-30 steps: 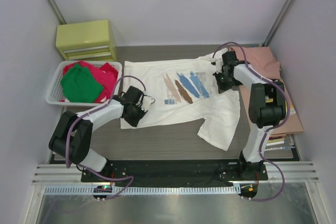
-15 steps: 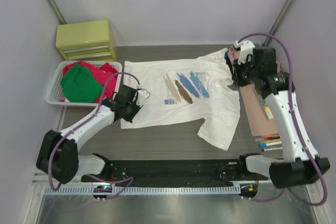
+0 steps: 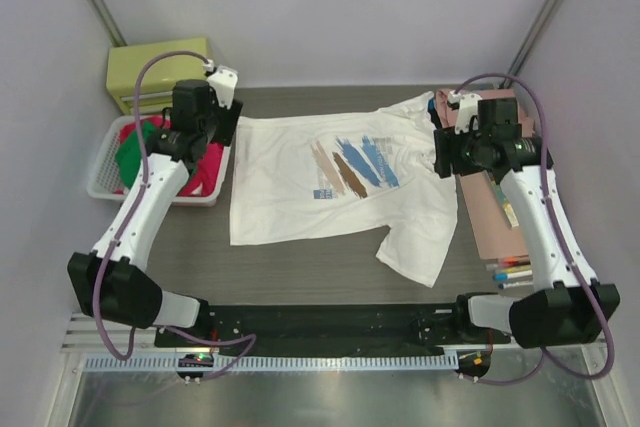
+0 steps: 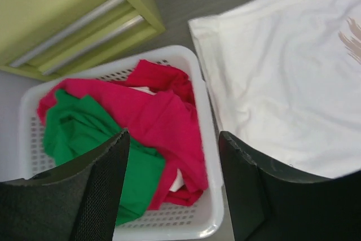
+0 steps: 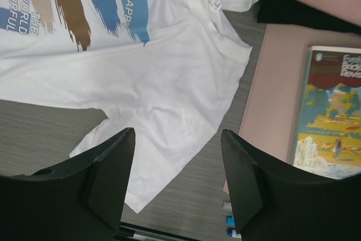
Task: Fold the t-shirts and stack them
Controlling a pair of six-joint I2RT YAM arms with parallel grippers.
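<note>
While both claws hang apart w/ nothing in them — left claw (image 4: 173, 135) above the basket (image 4: 206, 139), right claw (image 5: 177, 132) above the white t-shirt (image 3: 340, 182) — that shirt lies spread flat, print up, on the bench (image 3: 300, 267). Crumpled in the basket: red t-shirt (image 4: 163, 111) & green t-shirt (image 4: 79, 134). The salmon-pink t-shirt (image 5: 271, 100) lies on the bench's right side.

The book (image 5: 333, 111) runs off the right wrist view, title cut short. The white shirt (image 5: 169, 66) overruns both wrist views.
</note>
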